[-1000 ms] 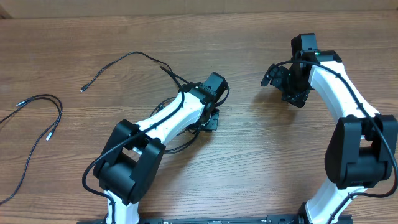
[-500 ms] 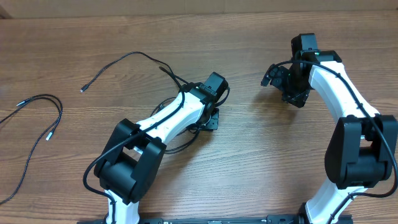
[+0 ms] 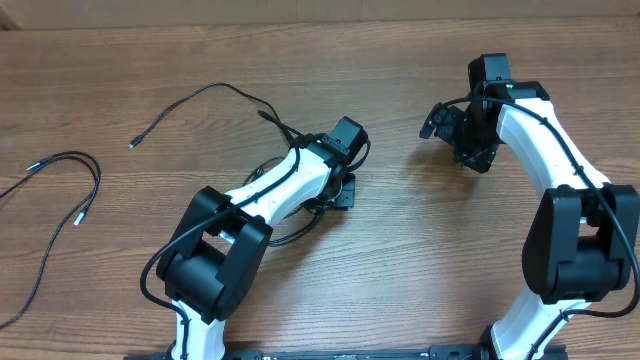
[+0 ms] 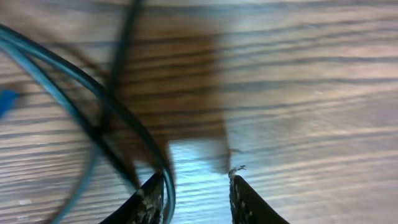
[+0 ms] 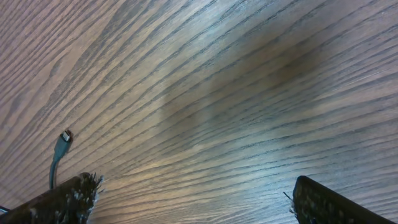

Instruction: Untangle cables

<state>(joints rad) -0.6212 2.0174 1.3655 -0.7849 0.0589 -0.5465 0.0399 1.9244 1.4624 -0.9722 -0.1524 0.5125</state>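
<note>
Black cables [image 3: 213, 88] trail across the wood table [image 3: 400, 280] into a loop under your left arm. Your left fingers [image 4: 245, 205] stand apart, gripping nothing, with one cable just beside them. Your right fingers [image 5: 323, 205] gape wide, empty.

Left arm [image 3: 270, 195] and right arm [image 3: 542, 140]: white links, black joints, thick black wires alongside

A thin black cable [image 3: 190, 97] is arcing outward from beneath the left arm [image 3: 285, 185], with loops lying under it. A second, silver-tipped cable [image 3: 97, 178] is lying loosely curved, well apart from that arm.
</note>
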